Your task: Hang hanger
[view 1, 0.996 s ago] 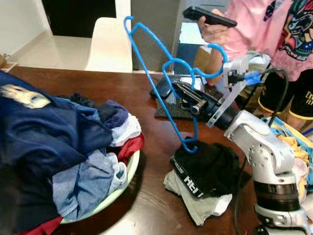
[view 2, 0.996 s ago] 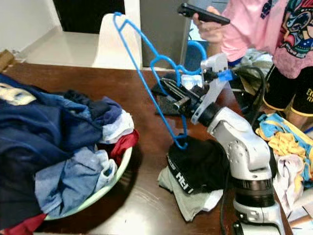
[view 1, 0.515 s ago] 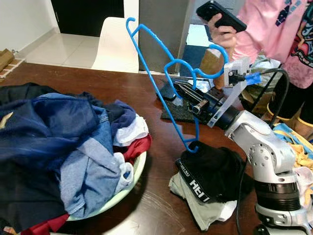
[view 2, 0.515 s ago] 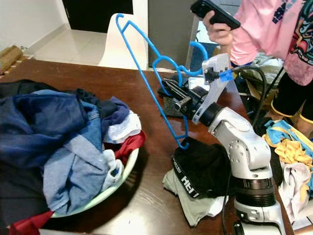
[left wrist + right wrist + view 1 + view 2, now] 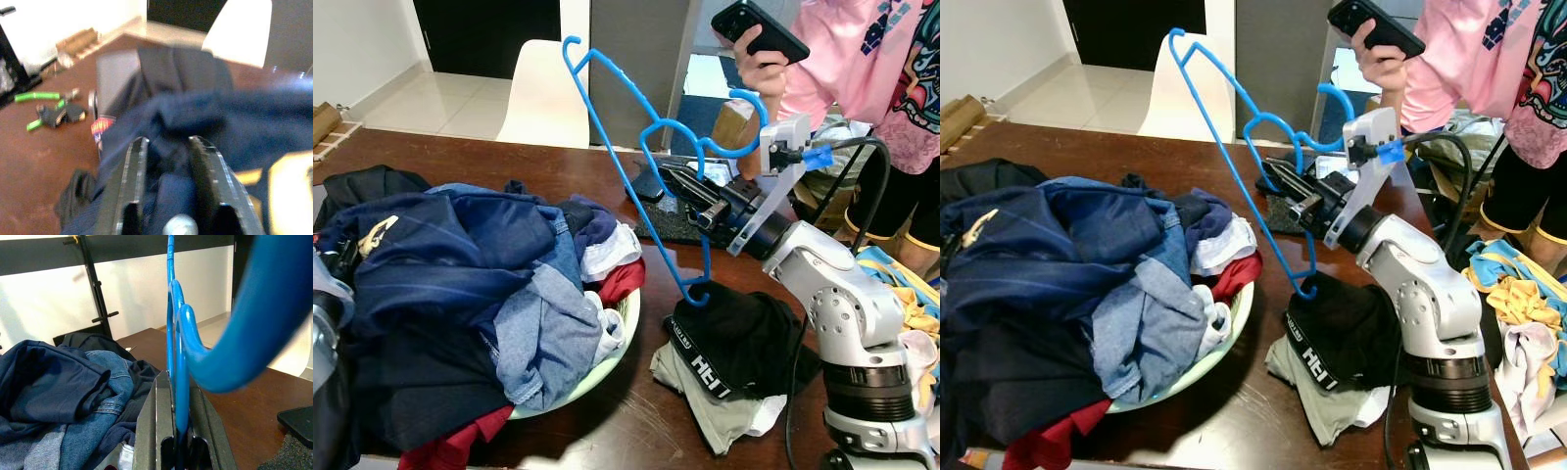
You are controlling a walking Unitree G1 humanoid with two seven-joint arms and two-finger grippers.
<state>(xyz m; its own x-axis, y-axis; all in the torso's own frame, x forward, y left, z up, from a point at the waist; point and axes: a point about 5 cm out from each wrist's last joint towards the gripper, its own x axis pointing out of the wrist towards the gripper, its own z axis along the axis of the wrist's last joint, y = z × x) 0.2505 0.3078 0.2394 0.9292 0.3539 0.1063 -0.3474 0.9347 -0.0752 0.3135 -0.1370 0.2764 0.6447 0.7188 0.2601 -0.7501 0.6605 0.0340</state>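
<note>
— What have you got in your right claw?

— My right gripper (image 5: 677,182) is clamped on the blue hanger (image 5: 636,166). I hold it up over the brown table (image 5: 617,431), its hook end curling back near my wrist and its lowest corner hanging just above a black garment (image 5: 744,338). In my right wrist view the blue wire (image 5: 173,362) runs straight between the two fingers, pinched there.

— Any writing you can read?

— White capitals on the black garment's band (image 5: 703,368). They look like "HE" and then a stroke or two more; I cannot tell the whole word. A pale cloth (image 5: 705,416) lies under that garment. On the navy clothing there is a yellowish patch (image 5: 378,228), too small to read.

— And your left claw?

— My left gripper (image 5: 166,161) has its fingers apart, with dark blue cloth (image 5: 254,127) between and beyond them. I cannot tell whether they touch it. It sits at the heap of clothes (image 5: 480,294) piled in the pale green basin (image 5: 612,343), to the left of the hanger.

— Anyone near?

— A person in a pink shirt (image 5: 862,59) stands at the far right side of the table, a hand (image 5: 769,69) holding a dark phone (image 5: 759,27). A white chair (image 5: 543,93) stands beyond the table.
</note>
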